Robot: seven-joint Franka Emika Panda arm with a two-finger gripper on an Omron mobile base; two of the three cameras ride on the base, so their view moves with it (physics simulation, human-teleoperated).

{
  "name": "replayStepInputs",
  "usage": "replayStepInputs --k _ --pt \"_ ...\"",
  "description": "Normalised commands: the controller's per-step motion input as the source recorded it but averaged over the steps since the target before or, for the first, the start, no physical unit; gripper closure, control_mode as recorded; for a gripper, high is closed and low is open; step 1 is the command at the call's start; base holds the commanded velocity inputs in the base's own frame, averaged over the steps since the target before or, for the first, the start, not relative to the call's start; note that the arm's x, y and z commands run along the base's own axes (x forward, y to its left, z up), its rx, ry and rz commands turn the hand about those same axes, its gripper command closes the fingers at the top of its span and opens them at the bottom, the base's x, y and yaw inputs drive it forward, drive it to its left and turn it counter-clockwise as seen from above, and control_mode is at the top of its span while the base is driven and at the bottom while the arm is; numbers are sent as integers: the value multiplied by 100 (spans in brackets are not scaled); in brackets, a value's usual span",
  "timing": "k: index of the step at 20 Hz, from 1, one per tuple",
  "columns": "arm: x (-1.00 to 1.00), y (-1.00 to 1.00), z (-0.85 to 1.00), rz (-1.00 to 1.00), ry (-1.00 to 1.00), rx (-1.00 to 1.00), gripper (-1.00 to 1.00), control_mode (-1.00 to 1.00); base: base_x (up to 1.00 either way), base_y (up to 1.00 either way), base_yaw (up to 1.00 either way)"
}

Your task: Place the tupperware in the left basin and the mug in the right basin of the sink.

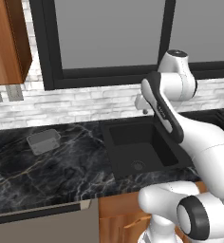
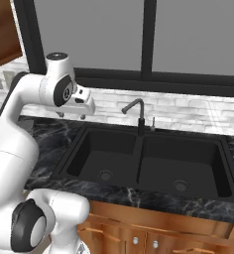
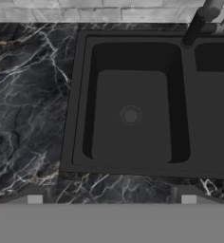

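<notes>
We see a home kitchen: a black double sink (image 2: 148,158) with gooseneck faucet (image 2: 135,111), marble counter (image 1: 47,166), brick backsplash (image 1: 76,104), wooden cabinets (image 1: 7,40).

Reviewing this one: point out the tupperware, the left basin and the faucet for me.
tupperware (image 1: 43,141): left base view, on its translucent inside floor.
left basin (image 2: 105,163): right base view, on its black floor above the drain.
faucet (image 2: 140,119): right base view, on its upright black stem.

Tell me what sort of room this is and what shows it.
A simulated home kitchen, most likely: a black double sink with a gooseneck faucet set in a dark marble counter, wooden cabinets above, and a tupperware left of the sink.
</notes>
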Motion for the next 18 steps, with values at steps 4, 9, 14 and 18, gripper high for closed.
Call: replayStepInputs --k 4,9,14,18 --pt "-7 27 -2 0 -2 -2 -100 -100 0 0 0" --pt "-1 36 -5 0 -4 -1 -100 -100 0 0 0" --pt "0 37 -8 0 -1 -4 -100 -100 0 0 0" --pt "0 34 -8 -1 0 -3 -100 -100 0 0 0"
